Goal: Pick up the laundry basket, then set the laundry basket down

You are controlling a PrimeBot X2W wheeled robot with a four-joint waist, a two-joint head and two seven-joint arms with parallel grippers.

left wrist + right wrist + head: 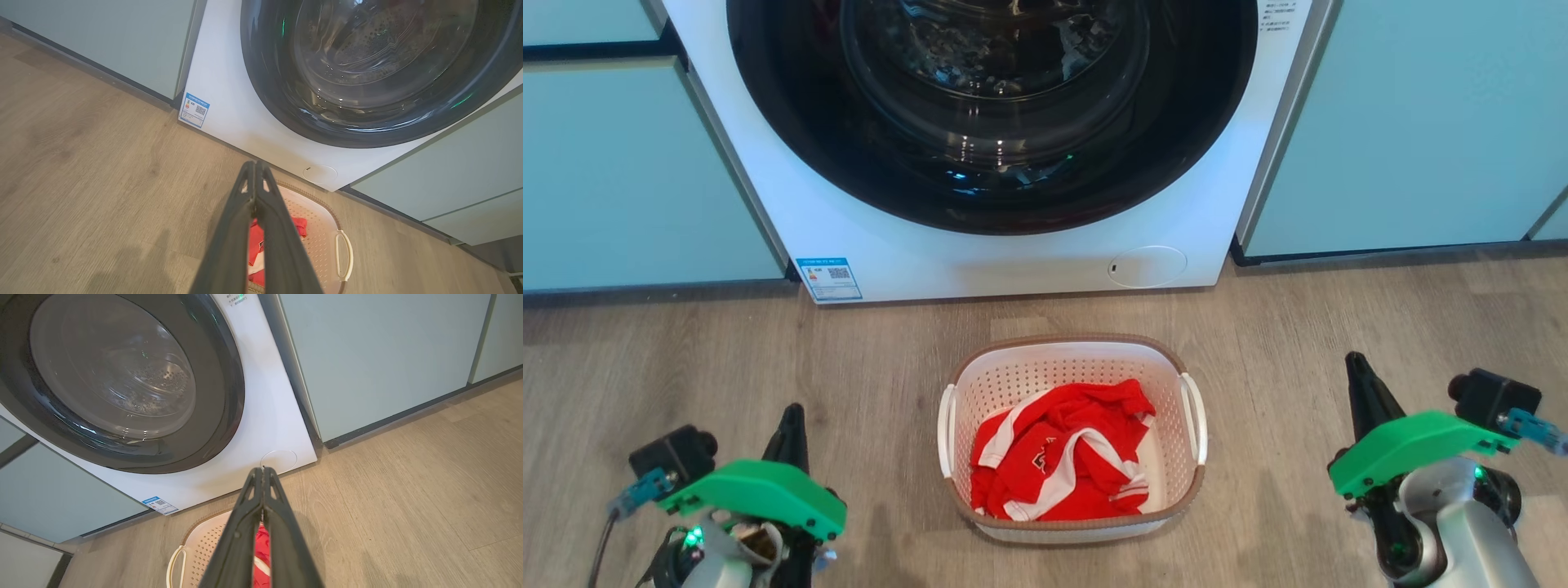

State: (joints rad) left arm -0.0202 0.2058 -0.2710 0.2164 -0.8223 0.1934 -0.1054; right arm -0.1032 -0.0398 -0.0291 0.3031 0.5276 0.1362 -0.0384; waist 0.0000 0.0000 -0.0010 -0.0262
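**A:** Nearest first: how do the robot's arms stand?

**B:** The left fingers (788, 433) sit low on the robot's left and the right fingers (1365, 392) low on its right. Each pair is pressed together and holds nothing. Both wrist views show the pair as one closed wedge.

**A:** And the laundry basket?

**B:** The laundry basket (1054, 367) rests flat on the floor (686, 359) between the two arms, well apart from each. A crumpled red shirt (1062, 457) lies inside. One white handle (946, 429) faces the left arm and the other handle (1199, 416) faces the right.

**A:** Which stage is that?

**B:** It fits two: a basket waiting to be lifted, or one already set back down with the arms standing clear. One moment doesn't settle it.

**A:** What makes for good work either way?

**B:** The handles are thin loops on opposite sides, so the basket wants both arms at matching height. An uneven carry would likely tip it and slide the shirt. Any arm moving nearby should stay off the brown rim so the basket isn't nudged.

**A:** And beyond it?

**B:** The washing machine (1013, 269) stands close behind the basket. Its round door (992, 98) is probably shut, though glare makes that hard to tell. Pale cabinets (621, 163) flank it. There's little room behind, so any motion should stay short of the machine.
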